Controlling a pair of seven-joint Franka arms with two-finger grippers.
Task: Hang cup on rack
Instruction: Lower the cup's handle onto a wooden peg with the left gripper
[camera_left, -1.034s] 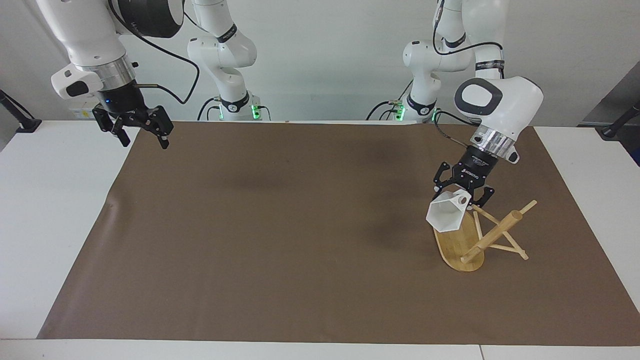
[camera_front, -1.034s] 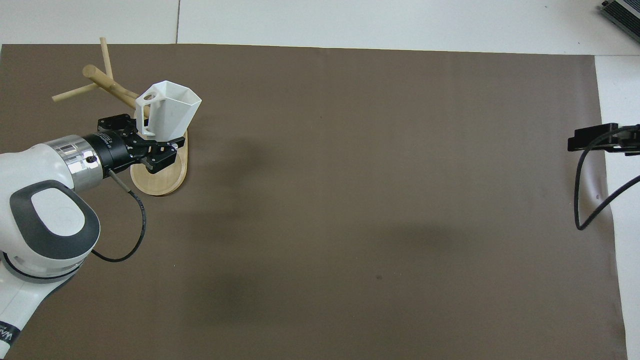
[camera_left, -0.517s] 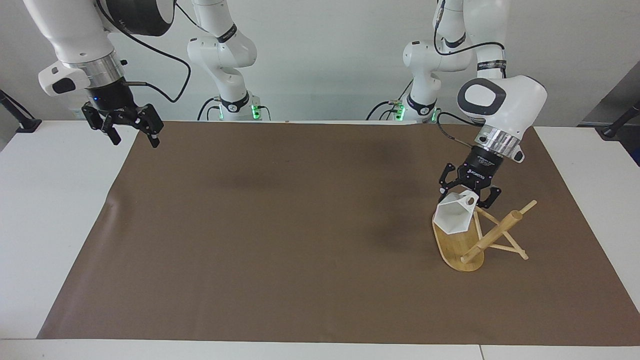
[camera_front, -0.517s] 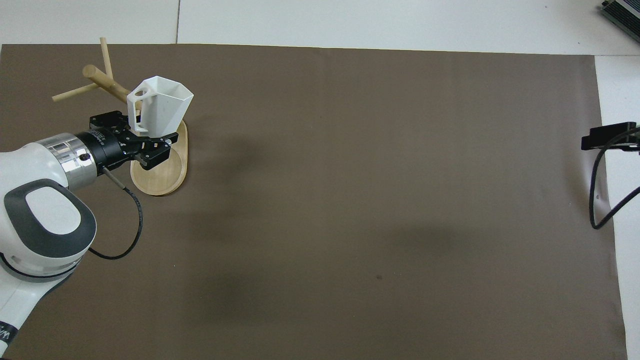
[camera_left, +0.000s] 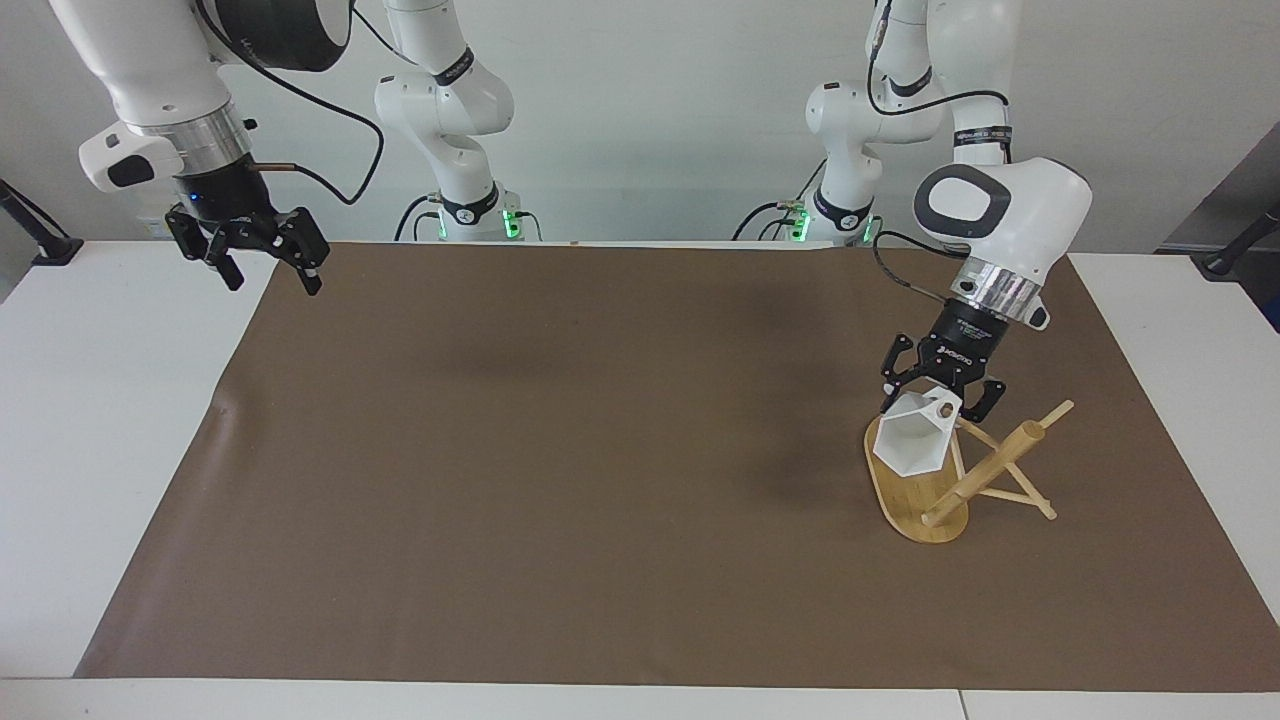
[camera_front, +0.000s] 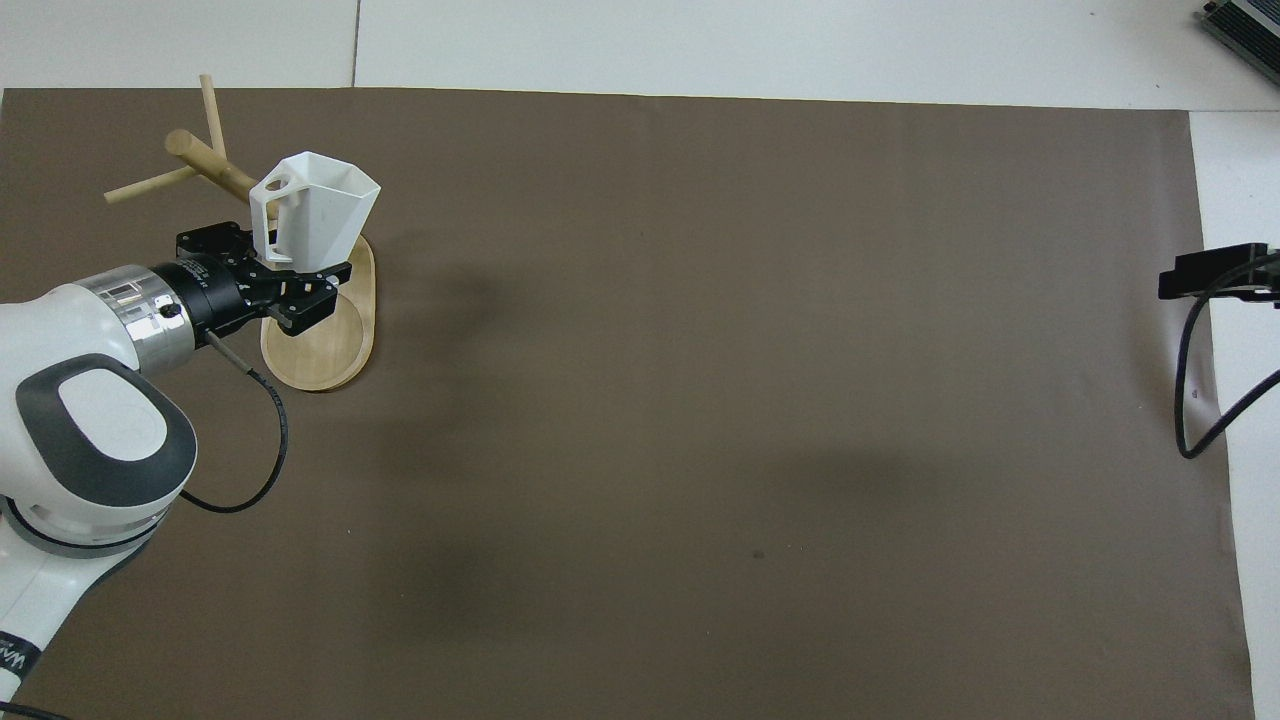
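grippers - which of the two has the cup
The left gripper, shut on the cup over the rack; the right gripper hangs open and empty.

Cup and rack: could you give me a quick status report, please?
Left tool shut on cup, over rack base, beside a peg. Right tool open, waiting over the table edge. Cup not yet hung. Nothing in the way.

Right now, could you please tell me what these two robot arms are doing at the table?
The left gripper is shut on the small white faceted cup, holding it tipped over the light bamboo mug rack at the left arm's end of the brown mat. The cup's pierced handle sits close to the rack's thin pegs, but it is not hung on one yet. The right gripper is open and holds nothing; that arm waits raised over the mat's corner at its own end.
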